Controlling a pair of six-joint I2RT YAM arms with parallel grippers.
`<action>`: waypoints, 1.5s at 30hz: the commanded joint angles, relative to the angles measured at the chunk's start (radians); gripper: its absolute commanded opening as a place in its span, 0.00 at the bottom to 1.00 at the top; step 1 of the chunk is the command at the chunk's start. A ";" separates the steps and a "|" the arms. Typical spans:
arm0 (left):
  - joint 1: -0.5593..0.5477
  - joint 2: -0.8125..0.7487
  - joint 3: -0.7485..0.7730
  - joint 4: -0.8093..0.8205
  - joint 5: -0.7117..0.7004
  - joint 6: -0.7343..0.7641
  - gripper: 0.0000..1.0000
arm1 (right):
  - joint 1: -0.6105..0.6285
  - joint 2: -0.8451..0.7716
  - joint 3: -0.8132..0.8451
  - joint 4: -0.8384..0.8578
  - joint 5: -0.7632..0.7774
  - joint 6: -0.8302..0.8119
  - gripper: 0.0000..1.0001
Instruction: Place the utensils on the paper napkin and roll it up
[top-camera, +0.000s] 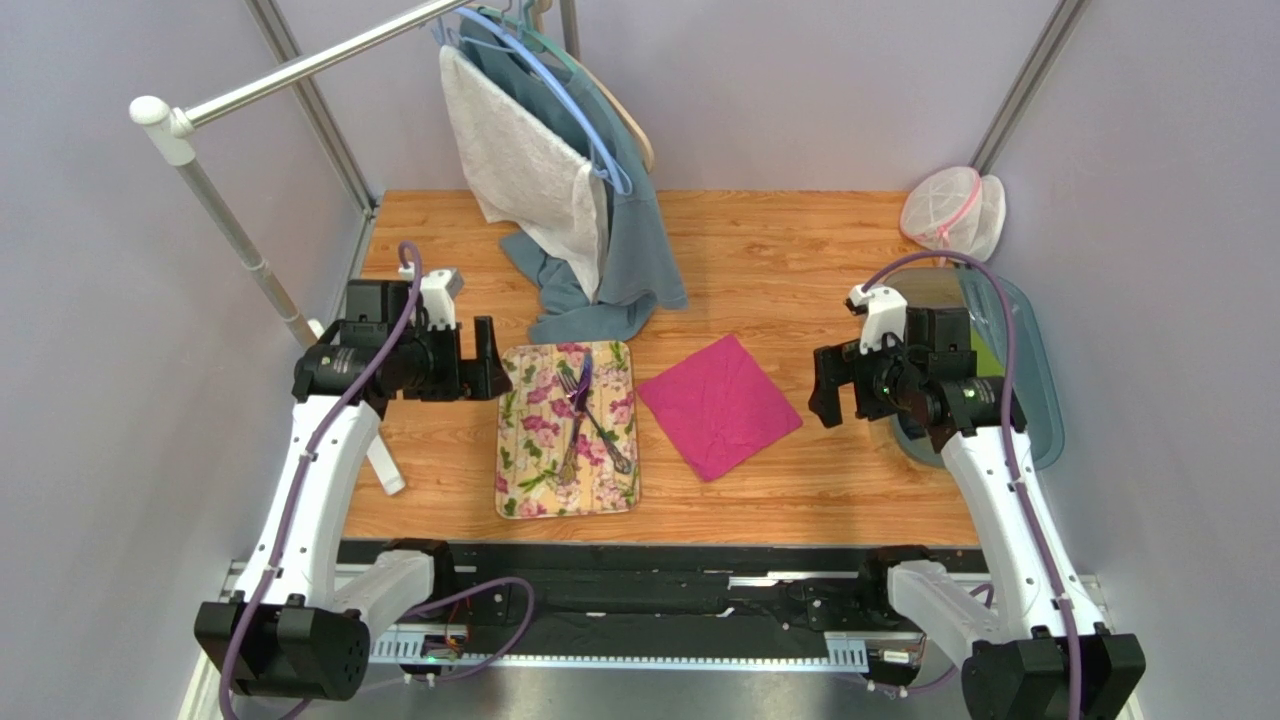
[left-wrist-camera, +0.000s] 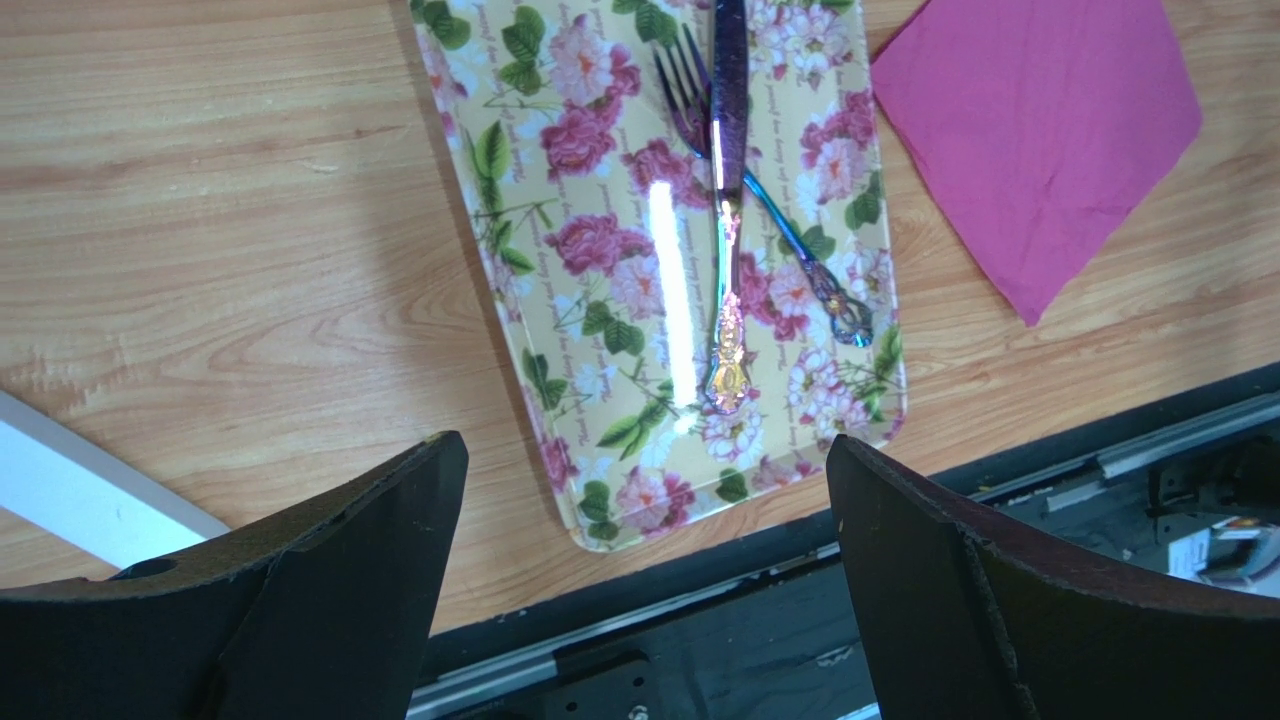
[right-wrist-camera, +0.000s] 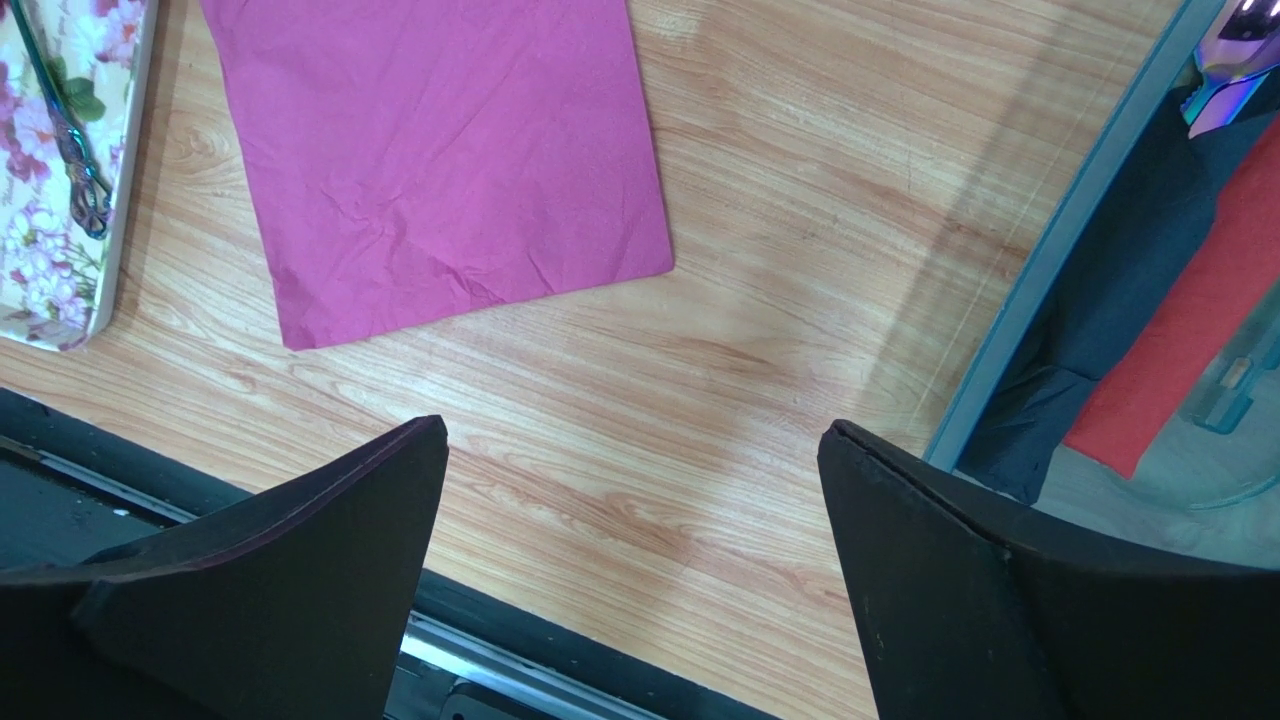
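The utensils (top-camera: 583, 413), a fork and another slim piece with iridescent dark handles, lie crossed on the cream flowered mat (top-camera: 529, 450); they also show in the left wrist view (left-wrist-camera: 732, 210). The magenta paper napkin (top-camera: 718, 404) lies flat on the wood to the right of the mat, also in the right wrist view (right-wrist-camera: 436, 150) and the left wrist view (left-wrist-camera: 1037, 120). My left gripper (top-camera: 492, 360) is open and empty, above the mat's far left corner. My right gripper (top-camera: 824, 384) is open and empty, right of the napkin.
A grey-blue cloth and a white towel (top-camera: 526, 165) hang from hangers on a rail at the back. A teal tray (top-camera: 1037, 390) with dark and red items sits at the right under the arm; a white mesh bag (top-camera: 953, 210) lies behind it. A white strip (top-camera: 383, 458) lies left.
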 joint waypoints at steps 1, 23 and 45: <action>-0.071 0.021 0.040 0.023 -0.087 0.022 0.99 | -0.015 0.013 0.055 0.037 -0.044 0.038 1.00; -0.492 0.396 -0.068 0.293 -0.243 -0.125 0.51 | -0.037 0.013 0.014 0.005 0.028 -0.017 1.00; -0.535 0.707 0.030 0.301 -0.336 -0.182 0.44 | -0.051 0.001 -0.003 0.014 0.023 -0.002 1.00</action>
